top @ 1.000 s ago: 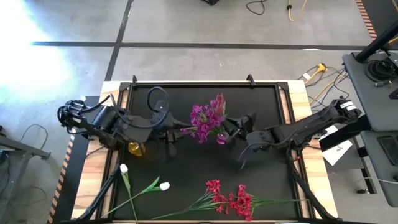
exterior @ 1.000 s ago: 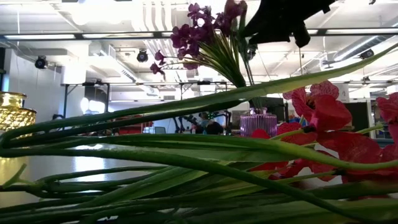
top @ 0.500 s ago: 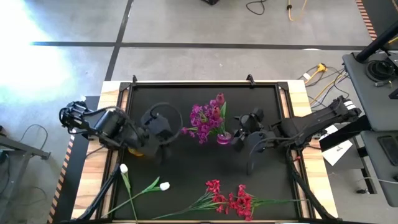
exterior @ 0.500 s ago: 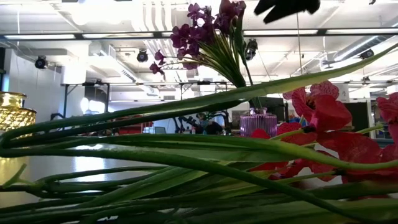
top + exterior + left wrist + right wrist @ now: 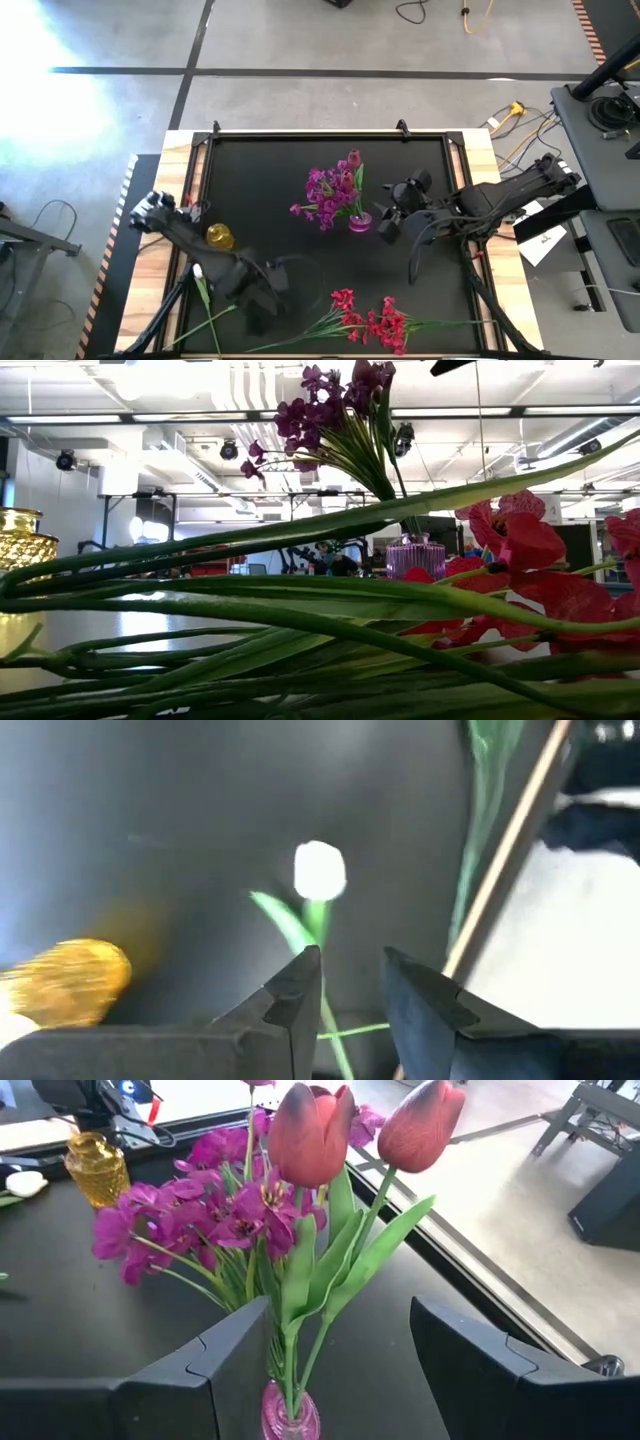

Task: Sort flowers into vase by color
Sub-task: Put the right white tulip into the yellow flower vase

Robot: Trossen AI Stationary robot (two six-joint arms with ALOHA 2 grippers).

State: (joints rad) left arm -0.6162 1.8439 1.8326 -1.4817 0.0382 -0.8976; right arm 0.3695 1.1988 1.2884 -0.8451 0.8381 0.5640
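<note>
Left gripper [image 5: 262, 298] low over the near-left part of the black mat [image 5: 260, 170], directly above the white tulip stems [image 5: 320, 872]; in the left wrist view, fingers spread only a little, holding nothing, one white bud just ahead of the tips and its green stalk running back toward the gap between them. Long axis of that stem, in the high view, slanting from the bud down toward the near-left corner; second white bud [image 5: 198, 271] a bit further left, its stalk going toward the near edge. Clearly the nearer arm for these flowers. Right gripper [image 5: 390, 215] just beside the pink vase [image 5: 359, 221] in the middle of the mat, fingers wide apart and empty, vase between them in its wrist view but not touched. Purple blossoms [image 5: 325, 190] and two pink tulip buds [image 5: 365, 1125] already standing in this vase. Yellow vase [image 5: 219, 236] empty, near the left arm, close to the white stems. Red blossom stems [image 5: 375, 322] lying along the near edge, to the right of the left gripper. Probably little room at the near-left: wooden table border [image 5: 150, 300] close by, so a lift upward and toward the yellow vase seems freer.
</note>
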